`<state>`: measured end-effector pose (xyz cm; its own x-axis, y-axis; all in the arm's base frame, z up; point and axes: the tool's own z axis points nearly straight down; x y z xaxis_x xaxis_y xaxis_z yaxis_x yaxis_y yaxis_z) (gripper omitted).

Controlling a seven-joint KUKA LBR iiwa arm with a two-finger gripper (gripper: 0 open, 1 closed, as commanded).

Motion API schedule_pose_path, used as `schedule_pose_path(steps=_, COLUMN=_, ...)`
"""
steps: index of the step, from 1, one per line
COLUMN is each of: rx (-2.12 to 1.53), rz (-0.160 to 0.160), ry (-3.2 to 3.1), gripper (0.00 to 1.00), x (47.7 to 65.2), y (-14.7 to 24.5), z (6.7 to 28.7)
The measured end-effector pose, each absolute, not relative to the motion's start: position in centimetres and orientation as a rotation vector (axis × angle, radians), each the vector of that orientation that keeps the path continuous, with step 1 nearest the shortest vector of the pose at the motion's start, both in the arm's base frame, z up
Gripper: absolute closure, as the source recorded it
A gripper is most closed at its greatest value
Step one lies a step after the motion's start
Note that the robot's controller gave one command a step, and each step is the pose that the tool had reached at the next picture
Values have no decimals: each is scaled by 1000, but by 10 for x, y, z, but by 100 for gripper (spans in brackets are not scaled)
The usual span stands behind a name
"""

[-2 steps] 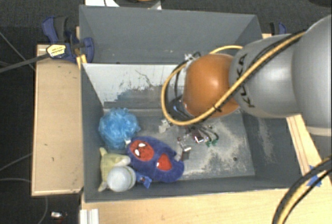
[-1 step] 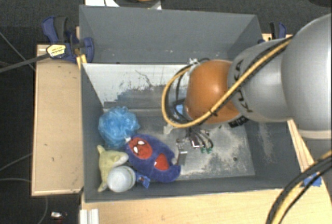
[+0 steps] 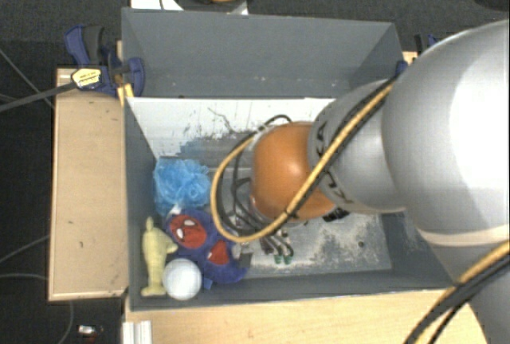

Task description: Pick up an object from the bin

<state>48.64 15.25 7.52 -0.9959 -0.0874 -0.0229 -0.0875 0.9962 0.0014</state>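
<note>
My gripper (image 3: 277,248) reaches down below the orange wrist cover, near the front middle of the bin, close above the floor. Just to its left lies a red and blue Spider-Man soft toy (image 3: 191,232), its blue body stretching toward the gripper. A white ball (image 3: 182,279) rests against the toy at the front left. Beside the ball, a yellow toy figure (image 3: 153,255) lies along the left wall. A blue mesh sponge (image 3: 182,181) sits behind the soft toy. Nothing shows in the gripper.
The arm and its cables cover the bin's middle and right. Bare scuffed floor shows to the right of the gripper.
</note>
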Motion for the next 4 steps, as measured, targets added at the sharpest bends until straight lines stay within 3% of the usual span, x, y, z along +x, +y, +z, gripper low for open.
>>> schedule_pose_path(steps=1, rx=-135, rz=4, ry=3116, gripper=100, x=486, y=152, z=75)
schedule_pose_path(steps=2, rx=-132, rz=1, ry=3129, gripper=100, x=495, y=158, z=140)
schedule_pose_path(steps=3, rx=-112, rz=3, ry=3121, gripper=100, x=489, y=142, z=115)
schedule_pose_path(steps=4, rx=-431, rz=4, ry=3076, gripper=100, x=486, y=138, z=83)
